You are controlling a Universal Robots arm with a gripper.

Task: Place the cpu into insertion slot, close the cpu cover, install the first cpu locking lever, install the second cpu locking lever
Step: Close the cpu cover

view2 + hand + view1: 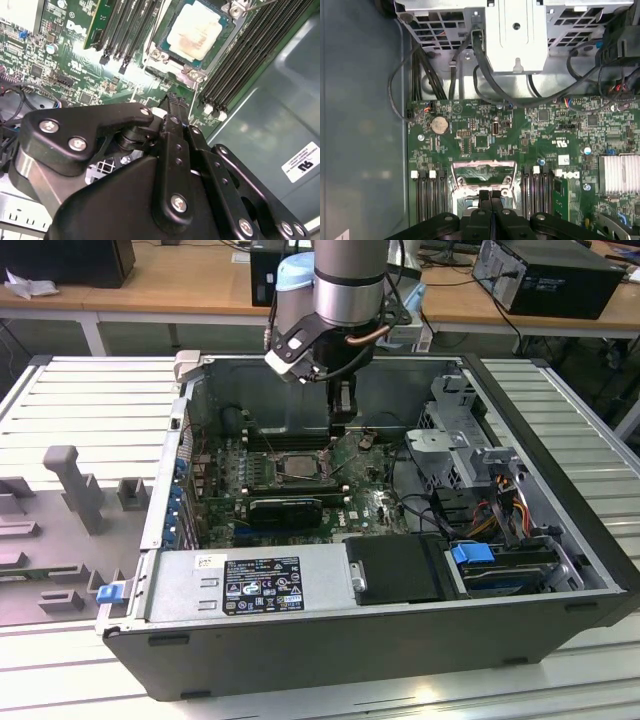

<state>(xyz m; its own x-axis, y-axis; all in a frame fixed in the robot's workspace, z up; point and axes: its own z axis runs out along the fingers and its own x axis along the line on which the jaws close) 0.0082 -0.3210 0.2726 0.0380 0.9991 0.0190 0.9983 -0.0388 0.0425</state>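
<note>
Metal face up, the cpu [194, 29] lies flat in the insertion slot [172, 64], its pale square top smudged. Being square, it has no long axis, and its edges run in line with the black memory slots [235, 65] on either side. In the exterior view the socket sits on the far half of the motherboard [545, 135], inside the open computer case [400, 650]. The gripper [340, 420] hangs just beyond it, toward the exterior view's right. The cpu cover [457, 177] is swung up off the socket, and green board shows through its square window. The gripper's fingers [485, 196] are pressed together with nothing between them, tips at the cover's edge. I cannot tell whether they touch it.
</note>
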